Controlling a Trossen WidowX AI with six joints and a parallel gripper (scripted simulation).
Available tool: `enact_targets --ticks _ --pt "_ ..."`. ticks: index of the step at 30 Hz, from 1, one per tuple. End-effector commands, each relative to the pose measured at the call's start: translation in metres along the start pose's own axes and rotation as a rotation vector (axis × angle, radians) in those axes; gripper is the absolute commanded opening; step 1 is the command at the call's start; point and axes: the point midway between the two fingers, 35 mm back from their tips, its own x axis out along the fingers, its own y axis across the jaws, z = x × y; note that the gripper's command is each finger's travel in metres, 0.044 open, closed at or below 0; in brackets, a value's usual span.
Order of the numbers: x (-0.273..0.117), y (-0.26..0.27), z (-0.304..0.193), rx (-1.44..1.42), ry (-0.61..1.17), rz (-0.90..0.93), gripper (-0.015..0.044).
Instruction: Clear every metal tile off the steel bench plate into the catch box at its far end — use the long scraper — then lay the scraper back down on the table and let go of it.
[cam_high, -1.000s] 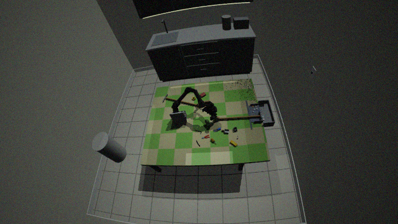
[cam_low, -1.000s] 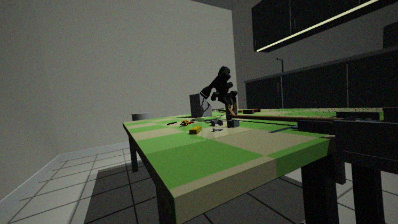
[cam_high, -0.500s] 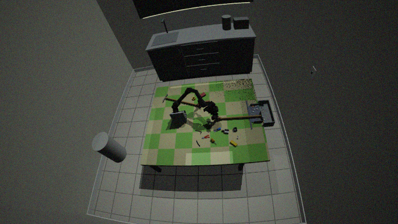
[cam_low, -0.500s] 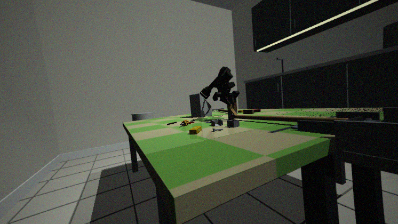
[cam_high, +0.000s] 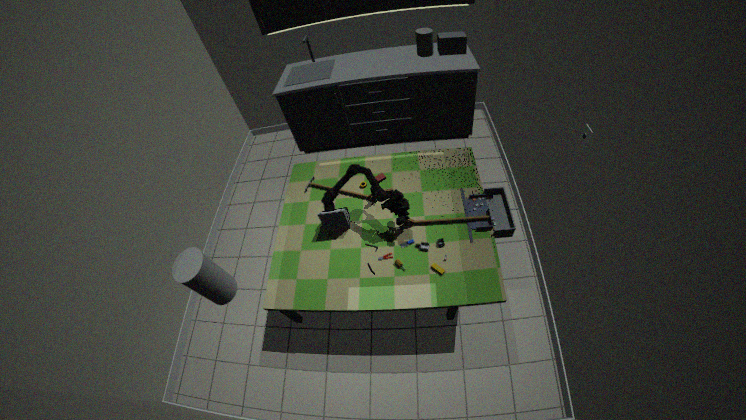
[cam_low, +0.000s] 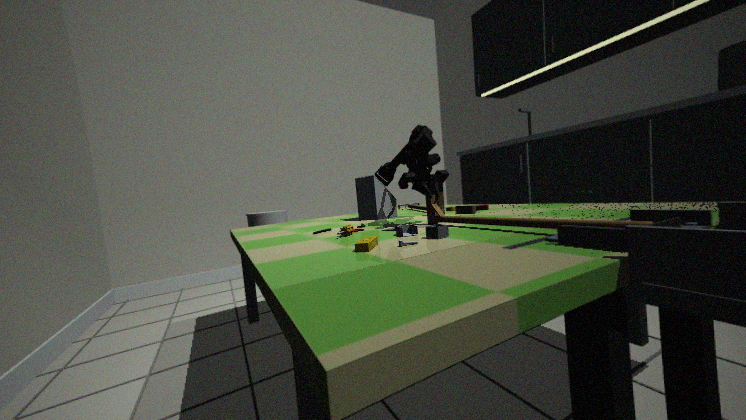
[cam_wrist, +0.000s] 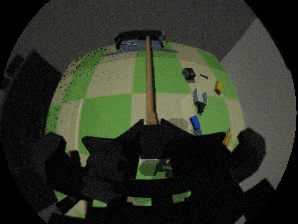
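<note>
My gripper (cam_high: 406, 222) (cam_wrist: 152, 121) is shut on the near end of the long scraper's wooden handle (cam_high: 443, 221) (cam_low: 522, 221) (cam_wrist: 150, 80). The handle reaches out over the steel bench plate (cam_high: 471, 210) (cam_wrist: 137, 49); the scraper's head is too dark to make out at the plate's far part. Several small metal tiles (cam_high: 480, 205) lie on the plate, mostly to the back side of the handle. The dark catch box (cam_high: 502, 211) (cam_wrist: 140, 35) stands at the plate's far end, by the table's right edge. Its contents are too dark to tell.
Beside the handle lie a dark block (cam_high: 440, 242) (cam_low: 437, 231) (cam_wrist: 189, 74), a yellow block (cam_high: 437, 269) (cam_low: 366, 243) (cam_wrist: 218, 87), a blue-handled item (cam_high: 409, 242) (cam_wrist: 195, 122) and small tools. Another long-handled tool (cam_high: 326, 188) and a red block (cam_high: 380, 177) lie behind the arm.
</note>
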Motion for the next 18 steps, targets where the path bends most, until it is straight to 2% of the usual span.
enact_targets --ticks 1,18 --pt "0.000 0.000 0.002 -0.002 -0.007 0.000 0.0000" --pt "-0.014 -0.005 -0.012 -0.002 -0.006 -0.003 0.0000"
